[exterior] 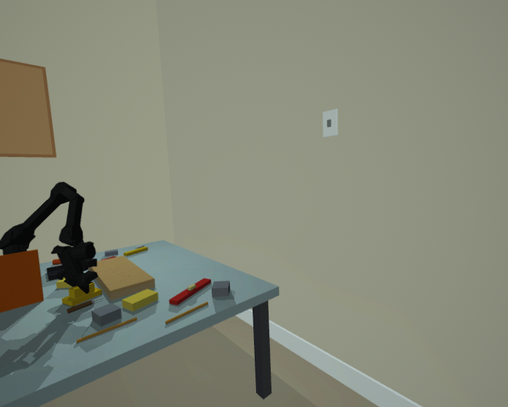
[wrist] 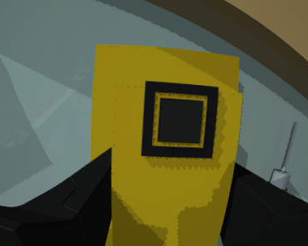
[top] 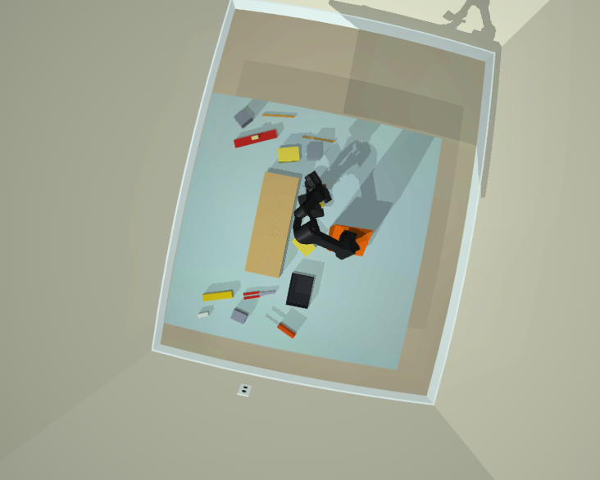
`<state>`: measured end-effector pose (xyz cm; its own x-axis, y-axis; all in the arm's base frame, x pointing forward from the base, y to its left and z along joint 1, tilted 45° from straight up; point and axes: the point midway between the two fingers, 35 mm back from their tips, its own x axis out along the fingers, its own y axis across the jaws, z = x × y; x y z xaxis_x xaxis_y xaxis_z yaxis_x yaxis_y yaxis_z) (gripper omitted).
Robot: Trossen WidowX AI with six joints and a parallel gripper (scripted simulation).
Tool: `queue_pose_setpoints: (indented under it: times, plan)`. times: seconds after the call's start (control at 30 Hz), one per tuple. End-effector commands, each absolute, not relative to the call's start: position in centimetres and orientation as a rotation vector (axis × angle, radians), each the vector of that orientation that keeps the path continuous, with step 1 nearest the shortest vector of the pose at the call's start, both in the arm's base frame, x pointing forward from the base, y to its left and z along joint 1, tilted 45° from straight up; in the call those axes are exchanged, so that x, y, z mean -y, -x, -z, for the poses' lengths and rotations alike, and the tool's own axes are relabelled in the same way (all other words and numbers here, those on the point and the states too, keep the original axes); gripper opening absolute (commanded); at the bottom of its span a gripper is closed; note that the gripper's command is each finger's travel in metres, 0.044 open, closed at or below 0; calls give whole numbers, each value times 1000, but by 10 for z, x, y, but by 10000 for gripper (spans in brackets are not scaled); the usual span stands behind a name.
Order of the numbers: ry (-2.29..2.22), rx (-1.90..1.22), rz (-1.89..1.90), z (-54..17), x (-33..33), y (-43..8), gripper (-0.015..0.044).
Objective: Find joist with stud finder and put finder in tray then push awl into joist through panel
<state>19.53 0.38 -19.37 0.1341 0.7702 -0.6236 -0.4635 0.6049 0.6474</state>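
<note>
Low left in the exterior view, the fingers (exterior: 85, 286) grip the yellow stud finder (exterior: 81, 294) (wrist: 175, 177) down at the desk (exterior: 241, 280). I'd lift it straight up, keeping it level and clear of the awl (exterior: 79, 307) (wrist: 280, 179) beside it.

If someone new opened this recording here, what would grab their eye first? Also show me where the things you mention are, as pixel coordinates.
Probably the black arm, arched over the table, its gripper (exterior: 85, 284) (wrist: 164, 157) shut on the yellow stud finder (exterior: 81, 295) (wrist: 180, 185) beside the tan floor panel (top: 272, 224) (exterior: 122, 276). In the exterior view, the upright orange board (exterior: 12, 282) at the left edge would likely compete for attention. From above, the red level (top: 243, 141) (exterior: 180, 296) beyond the panel's far end stands out against the pale blue tabletop.
</note>
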Motion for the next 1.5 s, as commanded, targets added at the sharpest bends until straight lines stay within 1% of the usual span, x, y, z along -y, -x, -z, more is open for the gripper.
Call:
queue_pose_setpoints:
  times: [0.0, 0.07, 0.1, 0.5, 0.7, 1.47]
  plan:
    - [-331, -1115, -914, 189, 2, -198, 57]
    - [-330, -1116, -912, 183, 10, -201, 4]
    - [-329, -1117, -911, 179, 14, -202, 0]
    - [-328, -1118, -912, 125, 65, -207, 0]
    - [-334, -1125, -903, 122, 70, -211, 0]
    - [-489, -1247, -693, 138, 89, -325, 0]
